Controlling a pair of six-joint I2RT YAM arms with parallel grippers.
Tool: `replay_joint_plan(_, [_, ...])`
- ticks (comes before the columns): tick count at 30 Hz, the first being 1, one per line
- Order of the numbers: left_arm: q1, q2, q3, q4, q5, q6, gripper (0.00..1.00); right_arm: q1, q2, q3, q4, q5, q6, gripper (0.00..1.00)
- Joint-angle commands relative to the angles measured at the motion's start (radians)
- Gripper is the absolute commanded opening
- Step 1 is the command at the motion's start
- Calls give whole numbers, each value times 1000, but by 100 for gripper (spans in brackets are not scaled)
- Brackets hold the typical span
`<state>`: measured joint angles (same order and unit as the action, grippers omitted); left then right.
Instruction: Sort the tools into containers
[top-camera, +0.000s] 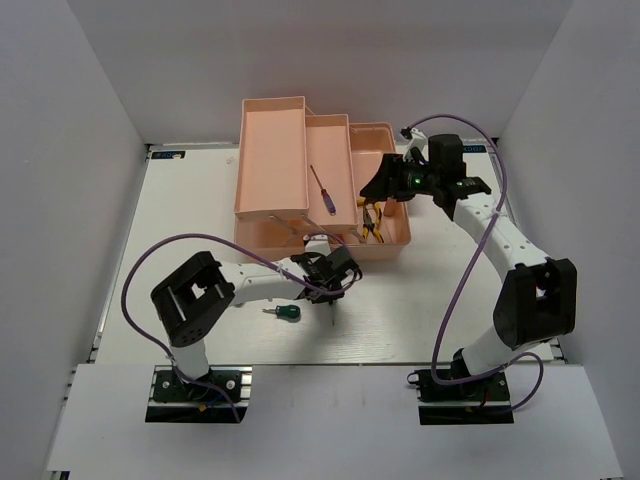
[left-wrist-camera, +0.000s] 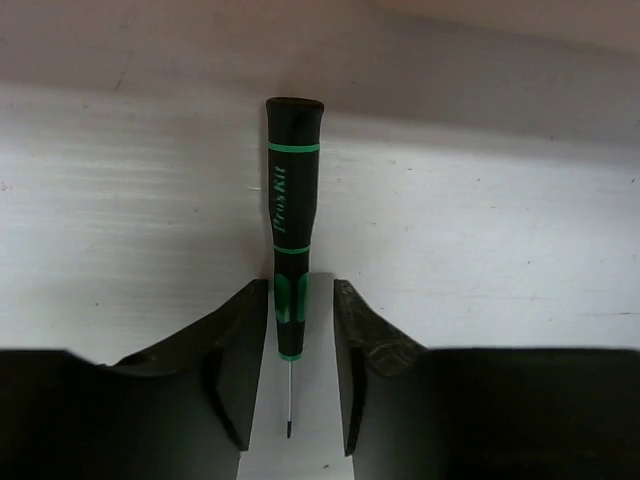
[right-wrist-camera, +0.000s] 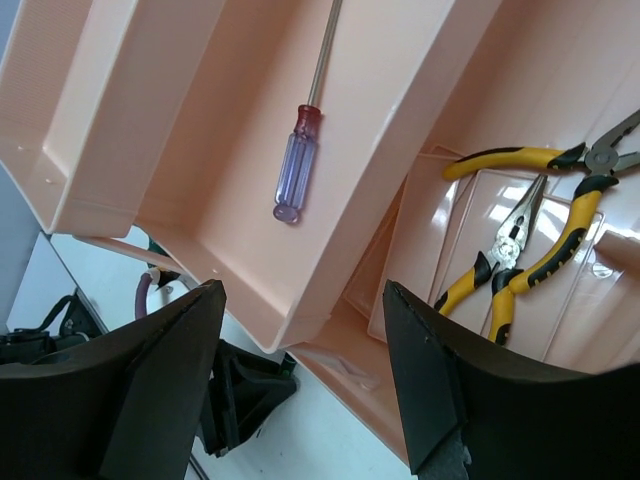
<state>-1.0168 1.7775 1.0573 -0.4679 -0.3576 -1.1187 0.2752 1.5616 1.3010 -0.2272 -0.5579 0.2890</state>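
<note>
A black screwdriver with green bands (left-wrist-camera: 290, 210) lies on the white table, its handle end toward the salmon-pink toolbox (top-camera: 270, 160). My left gripper (left-wrist-camera: 300, 288) is open and straddles the lower part of its handle, with a gap on the right side. In the top view the left gripper (top-camera: 342, 268) sits just in front of the toolbox. A stubby green screwdriver (top-camera: 287, 312) lies on the table near it. My right gripper (right-wrist-camera: 302, 290) hangs wide open and empty above the toolbox. The purple screwdriver (right-wrist-camera: 295, 175) lies in a tray; two yellow-handled pliers (right-wrist-camera: 520, 250) lie in the base.
The toolbox's cantilever trays (right-wrist-camera: 150, 150) are spread open toward the back left. White walls enclose the table on three sides. The left arm's purple cable (top-camera: 140, 275) loops over the table's left part.
</note>
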Motion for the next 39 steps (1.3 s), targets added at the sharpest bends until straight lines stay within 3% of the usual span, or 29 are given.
replay_joint_plan(1, [-9, 89, -34, -150, 20, 29, 45, -16, -38, -16, 38, -28, 19, 71])
replay_joint_plan(6, [-19, 128, -23, -201, 0, 54, 48, -33, -52, -39, 52, -31, 36, 71])
replay_joint_plan(8, [-28, 140, -23, -213, 0, 63, 42, -40, -52, -49, 55, -34, 44, 71])
replay_joint_plan(13, [-49, 105, -33, -236, -9, 103, 6, -59, -55, -58, 68, -45, 56, 71])
replay_joint_plan(15, [-62, 85, -33, -265, -30, 140, 0, -63, -58, -65, 71, -48, 58, 71])
replay_joint_plan(21, [-130, -100, -10, -318, -40, 232, 0, -82, -63, -83, 63, -71, 32, 72])
replay_joint_plan(29, [-152, -418, 102, -202, 20, 488, 0, -109, -93, -129, 40, -70, -39, 72])
replay_joint_plan(33, [-135, -444, 237, -213, -20, 540, 0, -119, -103, -137, 9, -76, -97, 72])
replay_joint_plan(36, [-112, -428, 328, -204, -144, 606, 0, -122, -121, -164, -3, -62, -134, 70])
replay_joint_plan(39, [-60, -307, 453, -167, -217, 657, 0, -126, -146, -202, -3, -53, -146, 56])
